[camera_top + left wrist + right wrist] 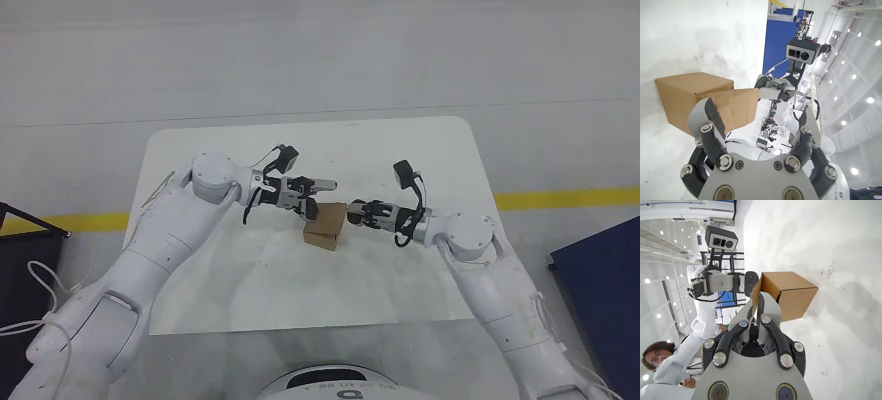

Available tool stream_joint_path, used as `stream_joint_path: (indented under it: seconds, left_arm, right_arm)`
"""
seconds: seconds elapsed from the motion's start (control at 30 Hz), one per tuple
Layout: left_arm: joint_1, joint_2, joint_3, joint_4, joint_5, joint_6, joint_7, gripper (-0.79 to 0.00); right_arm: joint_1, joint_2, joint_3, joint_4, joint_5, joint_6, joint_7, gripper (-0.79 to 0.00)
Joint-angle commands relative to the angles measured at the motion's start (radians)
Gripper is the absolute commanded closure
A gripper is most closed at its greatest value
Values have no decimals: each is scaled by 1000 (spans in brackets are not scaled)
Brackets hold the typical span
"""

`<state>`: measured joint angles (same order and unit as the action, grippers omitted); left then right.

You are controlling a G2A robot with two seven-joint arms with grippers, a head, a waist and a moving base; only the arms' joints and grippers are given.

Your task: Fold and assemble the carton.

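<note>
Brown carton [325, 230] sat on the bench [400, 290]; right jaws clamped its open flap [738, 108], left jaws stood apart just opposite.

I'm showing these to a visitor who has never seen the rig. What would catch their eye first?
Most likely the brown carton in the middle of the white table, with a white arm coming in from each side. Next, the right gripper, shut on one raised flap of the carton, while the left gripper stands open close to the carton from the opposite side.
</note>
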<state>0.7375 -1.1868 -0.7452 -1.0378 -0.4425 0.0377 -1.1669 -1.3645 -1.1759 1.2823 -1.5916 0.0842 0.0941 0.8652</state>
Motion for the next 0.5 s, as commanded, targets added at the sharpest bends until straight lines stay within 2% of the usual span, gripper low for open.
stream_joint_path:
  seconds: [0.0, 0.23, 0.47]
  left_arm:
    - [-1, -3, 3, 3, 2, 1, -3, -785]
    - [-9, -13, 13, 11, 15, 5, -8, -785]
    - [-10, -20, 10, 21, 16, -3, -8, -785]
  right_arm:
    - [-15, 4, 11, -16, -2, 4, 1, -111]
    - [-37, 11, 11, -44, -10, 11, 7, -105]
    - [-18, 11, -35, -20, -28, 29, 27, -117]
